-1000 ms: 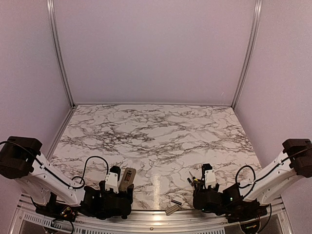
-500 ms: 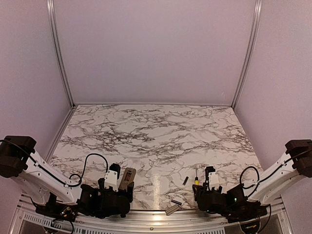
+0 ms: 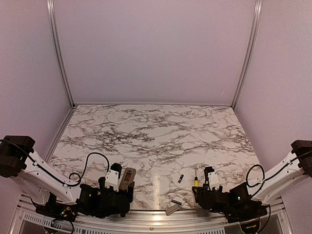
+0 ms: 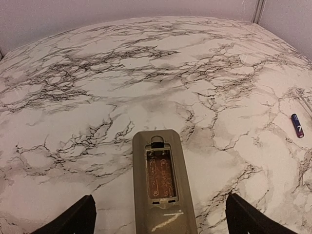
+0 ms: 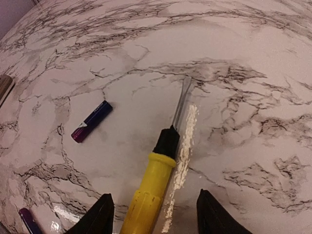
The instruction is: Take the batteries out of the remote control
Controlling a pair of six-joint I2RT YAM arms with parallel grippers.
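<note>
Top external: left arm (image 3: 46, 179) and right arm (image 3: 275, 178) folded low.
Left gripper (image 4: 159, 197): spread wide, gripping nothing.
Remote control (image 4: 158, 161): back up between its fingers (image 4: 73, 219), recess empty, markings unreadable.
Right gripper (image 5: 153, 195): parted around screwdriver (image 5: 168, 141) handle, not touching it.
Batteries (image 5: 91, 121): loose on table (image 3: 156, 131).

Place: a robot test cell, lab-like rather than domestic.
Walls: plain pale lilac panels (image 3: 156, 48) close in the back and both sides, with no furnishings.
Frame: silvery aluminium profile posts (image 3: 57, 53) stand at the back corners.
Surface: a glossy white marble-patterned table top (image 3: 156, 136) with grey veining.
Rig: a white-and-black left robot arm (image 3: 44, 178) and right robot arm (image 3: 278, 175) trail loose black cables and are mounted at a metal rail (image 3: 156, 222) along the near edge.
</note>
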